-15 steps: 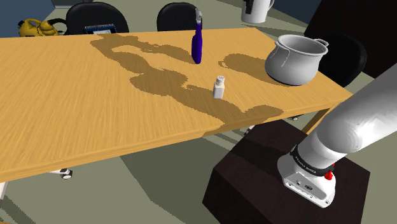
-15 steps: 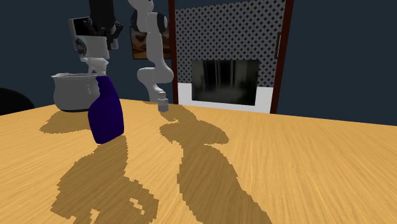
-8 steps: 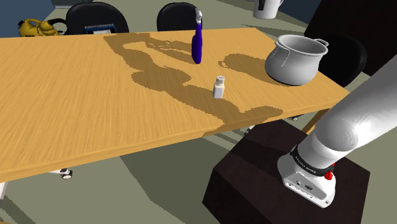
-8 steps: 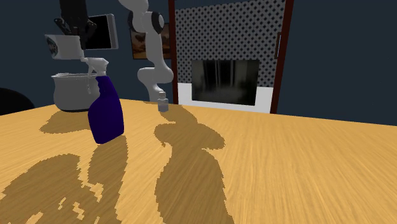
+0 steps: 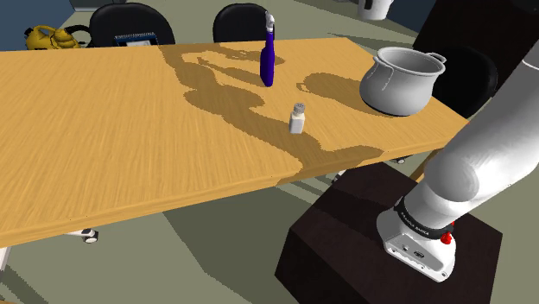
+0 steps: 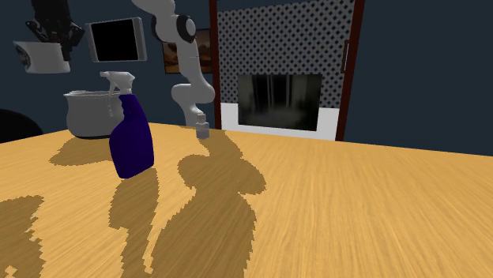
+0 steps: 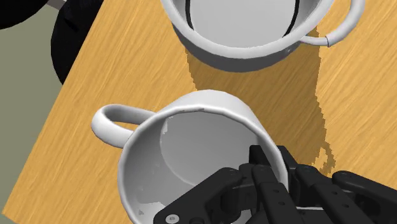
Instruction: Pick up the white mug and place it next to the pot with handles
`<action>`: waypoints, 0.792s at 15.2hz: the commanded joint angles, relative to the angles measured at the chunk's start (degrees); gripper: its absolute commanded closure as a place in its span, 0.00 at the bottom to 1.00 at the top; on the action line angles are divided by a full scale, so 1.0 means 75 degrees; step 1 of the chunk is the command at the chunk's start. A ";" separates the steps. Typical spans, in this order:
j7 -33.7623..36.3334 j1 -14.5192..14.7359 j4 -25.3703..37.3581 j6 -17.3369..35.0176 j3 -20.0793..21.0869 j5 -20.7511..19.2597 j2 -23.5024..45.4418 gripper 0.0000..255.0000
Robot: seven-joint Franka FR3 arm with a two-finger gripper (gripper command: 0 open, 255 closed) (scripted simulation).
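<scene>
Mug [image 7: 191, 146]: white, held high over the table [image 5: 129, 129]. My gripper [image 7: 270, 167] is clamped on its rim wall, one finger inside, which keeps it upright. Pot [image 7: 248, 38]: below, just ahead; the bare wood beside it looks suited for set-down.
</scene>
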 commanded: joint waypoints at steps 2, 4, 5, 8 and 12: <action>-0.0599 -0.0359 0.0870 -0.0150 -0.0246 0.0127 0.0669 1.00; -0.0949 -0.0608 0.1555 -0.0304 -0.0375 0.0247 0.1174 1.00; -0.1121 -0.0745 0.1950 -0.0405 -0.0432 0.0317 0.1456 1.00; -0.1417 -0.1022 0.2587 -0.0504 -0.0510 0.0447 0.1973 1.00; -0.1342 -0.0951 0.1724 0.0069 -0.0500 0.0386 0.1684 1.00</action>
